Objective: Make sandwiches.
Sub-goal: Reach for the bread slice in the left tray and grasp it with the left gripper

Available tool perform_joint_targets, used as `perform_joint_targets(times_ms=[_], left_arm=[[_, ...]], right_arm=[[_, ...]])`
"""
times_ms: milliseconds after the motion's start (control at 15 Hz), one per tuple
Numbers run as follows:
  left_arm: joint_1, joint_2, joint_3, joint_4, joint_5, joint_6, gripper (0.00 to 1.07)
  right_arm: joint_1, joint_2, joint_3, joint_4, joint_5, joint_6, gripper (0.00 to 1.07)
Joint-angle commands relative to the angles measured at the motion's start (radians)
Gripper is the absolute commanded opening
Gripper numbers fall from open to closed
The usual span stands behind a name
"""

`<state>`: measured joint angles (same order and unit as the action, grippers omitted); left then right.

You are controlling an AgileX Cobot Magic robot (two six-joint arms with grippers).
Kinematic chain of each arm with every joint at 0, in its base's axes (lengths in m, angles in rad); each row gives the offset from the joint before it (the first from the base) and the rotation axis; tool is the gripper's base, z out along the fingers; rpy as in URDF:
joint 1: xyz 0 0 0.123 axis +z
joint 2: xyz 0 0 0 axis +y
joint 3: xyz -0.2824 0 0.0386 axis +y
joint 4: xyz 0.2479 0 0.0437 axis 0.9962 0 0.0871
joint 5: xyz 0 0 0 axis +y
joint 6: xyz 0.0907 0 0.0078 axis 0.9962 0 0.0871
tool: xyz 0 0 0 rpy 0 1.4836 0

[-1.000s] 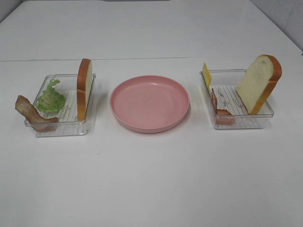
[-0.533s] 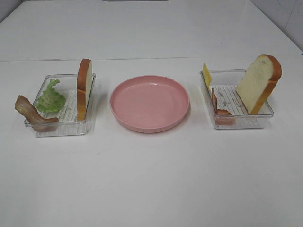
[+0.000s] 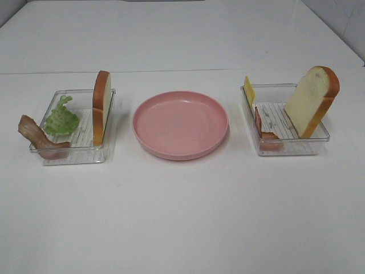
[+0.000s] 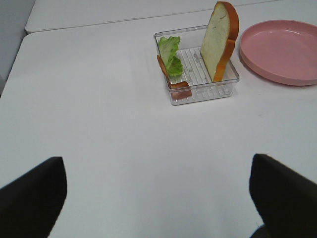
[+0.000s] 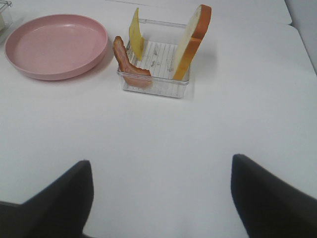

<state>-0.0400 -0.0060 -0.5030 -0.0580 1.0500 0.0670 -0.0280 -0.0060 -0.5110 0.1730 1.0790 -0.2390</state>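
Note:
In the left clear tray [image 3: 73,155] a bread slice [image 3: 101,105] stands on edge beside a green lettuce leaf [image 3: 61,119], and a brown bacon strip [image 3: 37,137] hangs over the corner. They also show in the left wrist view: bread [image 4: 219,39], lettuce [image 4: 171,54]. In the right clear tray [image 3: 288,149] a bread slice [image 3: 312,100] leans, with a yellow cheese slice [image 3: 249,90] and a bacon strip [image 3: 263,130]. My left gripper [image 4: 156,161] and right gripper [image 5: 161,161] are open and empty, well short of their trays, and out of the exterior view.
An empty pink round plate [image 3: 180,124] sits between the two trays. The white table [image 3: 182,217] stretches bare in front of the trays. A seam runs across the table behind them.

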Motion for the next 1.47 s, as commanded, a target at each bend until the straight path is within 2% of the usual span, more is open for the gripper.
perform_joint_targets(times_ms=[67, 200, 400, 467, 600, 733, 1000, 1133, 1200, 1267, 1400, 1467], left_arm=[[0.004, 0.031, -0.026, -0.005, -0.088, -0.007, 0.95], [0.004, 0.088, -0.029, -0.012, -0.198, -0.007, 0.95], [0.004, 0.292, -0.053, -0.110, -0.383, -0.003, 0.95], [0.004, 0.463, -0.121, -0.162, -0.418, 0.001, 0.95], [0.004, 0.625, -0.195, -0.163, -0.406, 0.004, 0.95], [0.004, 0.826, -0.316, -0.163, -0.357, 0.006, 0.95], [-0.003, 1.233, -0.617, -0.172, -0.189, 0.074, 0.95], [-0.025, 1.407, -0.763, -0.172, -0.094, 0.081, 0.95], [-0.034, 1.461, -0.811, -0.172, -0.072, 0.079, 0.95], [-0.078, 1.617, -0.951, -0.170, -0.014, 0.066, 0.95], [-0.128, 1.753, -1.073, -0.138, 0.016, 0.003, 0.95], [-0.143, 1.786, -1.103, -0.123, 0.025, -0.019, 0.95]], right_arm=[[-0.007, -0.013, 0.003, 0.002, -0.003, -0.004, 0.73], [-0.007, -0.013, 0.003, 0.002, -0.003, -0.004, 0.73], [-0.007, -0.013, 0.003, 0.002, -0.003, -0.004, 0.73], [-0.007, -0.013, 0.003, 0.002, -0.003, -0.004, 0.73], [-0.007, -0.013, 0.003, 0.002, -0.003, -0.004, 0.73], [-0.007, -0.013, 0.003, 0.002, -0.003, -0.004, 0.73], [-0.007, -0.013, 0.003, 0.002, -0.003, -0.004, 0.73], [-0.007, -0.013, 0.003, 0.002, -0.003, -0.004, 0.73], [-0.007, -0.013, 0.003, 0.002, -0.003, -0.004, 0.73], [-0.007, -0.013, 0.003, 0.002, -0.003, -0.004, 0.73], [-0.007, -0.013, 0.003, 0.002, -0.003, -0.004, 0.73], [-0.007, -0.013, 0.003, 0.002, -0.003, -0.004, 0.73]])
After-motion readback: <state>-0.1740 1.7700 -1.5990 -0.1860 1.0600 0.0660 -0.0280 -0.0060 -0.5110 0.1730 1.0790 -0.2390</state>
